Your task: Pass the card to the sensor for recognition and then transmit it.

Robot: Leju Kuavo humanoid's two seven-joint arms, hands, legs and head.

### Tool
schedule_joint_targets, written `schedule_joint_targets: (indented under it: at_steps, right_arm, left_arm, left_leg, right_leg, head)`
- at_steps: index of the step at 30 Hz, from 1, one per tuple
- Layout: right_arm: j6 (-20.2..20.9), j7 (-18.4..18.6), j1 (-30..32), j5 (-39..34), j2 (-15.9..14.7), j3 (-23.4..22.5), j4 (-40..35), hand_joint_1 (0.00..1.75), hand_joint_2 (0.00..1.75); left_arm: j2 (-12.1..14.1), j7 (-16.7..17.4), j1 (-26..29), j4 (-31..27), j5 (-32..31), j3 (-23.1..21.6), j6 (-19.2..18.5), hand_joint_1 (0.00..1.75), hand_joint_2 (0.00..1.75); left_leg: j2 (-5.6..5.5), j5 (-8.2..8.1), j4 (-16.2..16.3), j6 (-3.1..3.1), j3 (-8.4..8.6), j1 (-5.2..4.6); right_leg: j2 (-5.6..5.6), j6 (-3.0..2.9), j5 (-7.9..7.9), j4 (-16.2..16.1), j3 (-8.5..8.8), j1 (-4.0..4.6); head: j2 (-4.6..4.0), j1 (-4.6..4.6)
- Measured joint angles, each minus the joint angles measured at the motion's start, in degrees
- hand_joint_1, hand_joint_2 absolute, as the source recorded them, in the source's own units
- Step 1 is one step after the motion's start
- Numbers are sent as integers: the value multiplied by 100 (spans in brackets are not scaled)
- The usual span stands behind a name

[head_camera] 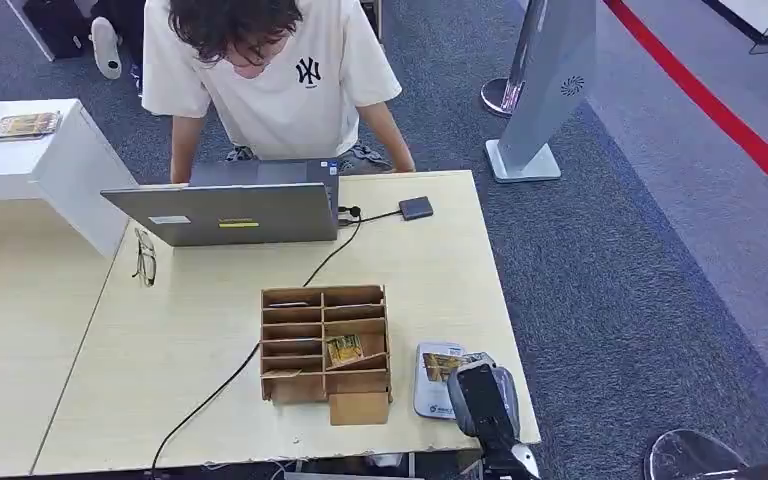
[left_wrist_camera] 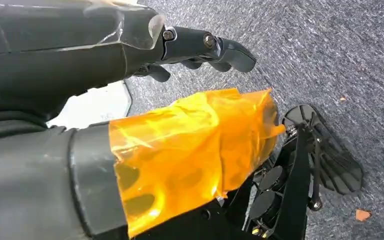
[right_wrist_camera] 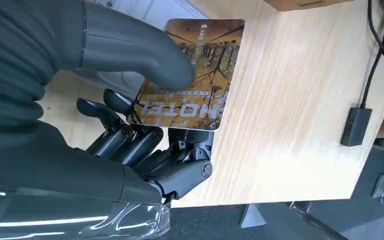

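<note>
The right hand (right_wrist_camera: pixel 130 100) pinches a brown card (right_wrist_camera: pixel 200 75) between its thumb and fingers, holding it over the grey card reader (head_camera: pixel 430 385) at the near right edge of the wooden table (head_camera: pixel 430 270). The left hand (left_wrist_camera: pixel 200 47) hangs above grey carpet with its fingers loosely curled and nothing in it. Just left of the reader stands a wooden slotted box (head_camera: pixel 325 340) with another card (head_camera: pixel 344 349) in one compartment. Farther back sit an open laptop (head_camera: pixel 230 212), glasses (head_camera: pixel 145 256) and a small dark hub (head_camera: pixel 416 208) on a cable. A person (head_camera: pixel 270 75) leans over the far edge.
</note>
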Motion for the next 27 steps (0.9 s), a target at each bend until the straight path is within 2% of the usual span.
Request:
schedule_joint_targets:
  at_steps: [15, 21, 27]
  right_arm:
    - [70, 70, -11, 83, 2, -15, 46, 175, 175]
    - [444, -55, 5, -422, 11, -24, -31, 175, 175]
    - [524, -179, 59, -585, 11, -22, -432, 175, 175]
  left_arm:
    - [0, -24, 0, 0, 98, 0, 28, 0, 0]
    - [0, -35, 0, 0, 131, 0, 31, 0, 0]
    - [0, -65, 0, 0, 179, 0, 28, 0, 0]
  left_leg:
    - [0, 0, 0, 0, 2, 0]
    - [0, 0, 0, 0, 1, 0]
    - [0, 0, 0, 0, 1, 0]
  right_leg:
    - [1, 0, 0, 0, 0, 0]
    - [0, 0, 0, 0, 0, 0]
    - [1, 0, 0, 0, 0, 0]
  head:
    - [0, 0]
    - [0, 0]
    - [0, 2]
